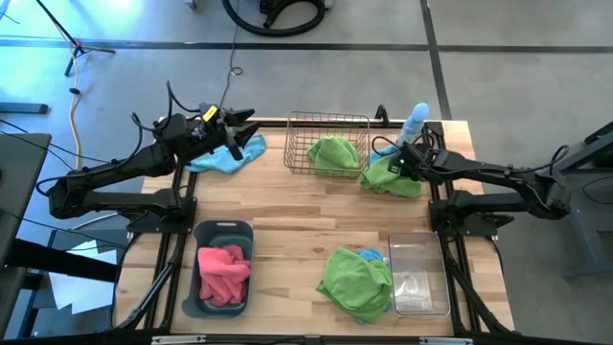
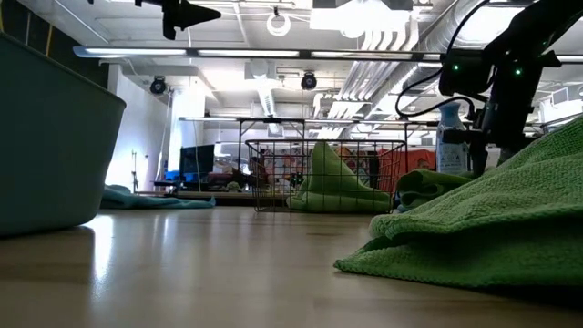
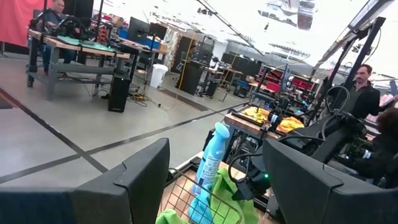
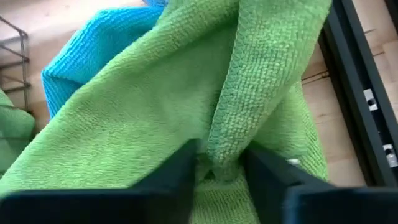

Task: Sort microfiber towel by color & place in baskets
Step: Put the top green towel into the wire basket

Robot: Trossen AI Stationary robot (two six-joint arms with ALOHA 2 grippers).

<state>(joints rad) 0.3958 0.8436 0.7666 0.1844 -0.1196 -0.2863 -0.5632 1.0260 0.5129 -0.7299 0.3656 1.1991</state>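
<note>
At the far left corner of the wooden worktop (image 1: 287,216), the left gripper (image 1: 239,127), jaws apart and holding nothing, poised above a light blue towel (image 1: 222,159) lying crumpled at the worktop's edge; from the left wrist view, both dark fingers (image 3: 130,180) spread wide with the spray bottle (image 3: 208,165) and the room beyond showing between them. Nearer the front on that side, the dark grey-blue tub (image 1: 222,280), holding a bundle of pink towels (image 1: 223,272). At the middle of the far edge, the brass-coloured wire basket (image 1: 326,144), with a green towel (image 1: 334,153) heaped in its right part, seen in the low view as a green peak (image 2: 332,182) behind the mesh. Toward the front centre, a second green towel (image 1: 355,283) piled loosely, a scrap of blue cloth (image 1: 370,255) peeking from under its far edge, touching the clear plastic tub (image 1: 418,275) just to its right. At the far right, just beside the wire basket, the right gripper (image 1: 402,165) clamped on a third green towel (image 1: 391,176); in the right wrist view, a ridge of that green cloth (image 4: 230,118) pinched between the two dark fingers (image 4: 171,180), a blue towel (image 4: 93,50) lying beneath and beside it. Behind that gripper, the pale blue spray bottle (image 1: 414,122) upright at the worktop's far edge.
</note>
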